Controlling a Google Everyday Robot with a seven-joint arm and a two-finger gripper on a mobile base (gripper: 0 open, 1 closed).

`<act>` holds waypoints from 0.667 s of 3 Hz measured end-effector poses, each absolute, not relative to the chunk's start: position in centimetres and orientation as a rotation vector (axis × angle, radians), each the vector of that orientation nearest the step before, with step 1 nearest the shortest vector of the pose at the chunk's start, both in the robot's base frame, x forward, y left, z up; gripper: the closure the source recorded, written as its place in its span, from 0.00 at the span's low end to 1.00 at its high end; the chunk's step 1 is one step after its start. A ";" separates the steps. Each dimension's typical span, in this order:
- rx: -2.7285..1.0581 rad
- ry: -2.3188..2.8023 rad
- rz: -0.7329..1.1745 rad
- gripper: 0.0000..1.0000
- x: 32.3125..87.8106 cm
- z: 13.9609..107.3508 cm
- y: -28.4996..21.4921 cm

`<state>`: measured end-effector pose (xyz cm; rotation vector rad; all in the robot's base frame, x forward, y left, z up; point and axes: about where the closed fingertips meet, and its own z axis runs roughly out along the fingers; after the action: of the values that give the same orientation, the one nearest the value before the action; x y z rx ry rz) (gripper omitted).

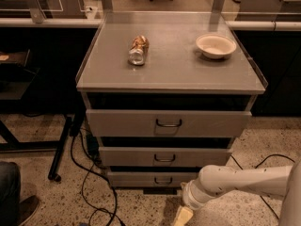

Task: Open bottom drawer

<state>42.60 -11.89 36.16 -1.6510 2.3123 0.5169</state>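
The bottom drawer (141,178) is the slimmest grey front at the foot of the cabinet, with a small dark wire loop handle (163,181). It sits nearly flush under the middle drawer (141,156). My white arm (240,182) comes in from the right, low over the floor. My gripper (181,216) hangs at the bottom edge of the view, below and slightly right of the handle, not touching the drawer. Its tan fingers are partly cut off by the frame edge.
The cabinet top (178,65) carries a crushed can (138,50) and a white bowl (216,45). The top drawer (122,122) is the tallest front. Black cables (89,178) and a stand leg (61,149) lie on the floor to the left. A shoe (19,206) is at the bottom left.
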 end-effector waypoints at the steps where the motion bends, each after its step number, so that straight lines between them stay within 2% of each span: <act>1: -1.656 2.305 0.532 0.00 42.3 36.0 -11.7; 2: -1.643 2.280 0.549 0.00 43.8 33.4 -10.6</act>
<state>43.84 -10.61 33.39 -1.6433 2.2796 0.5488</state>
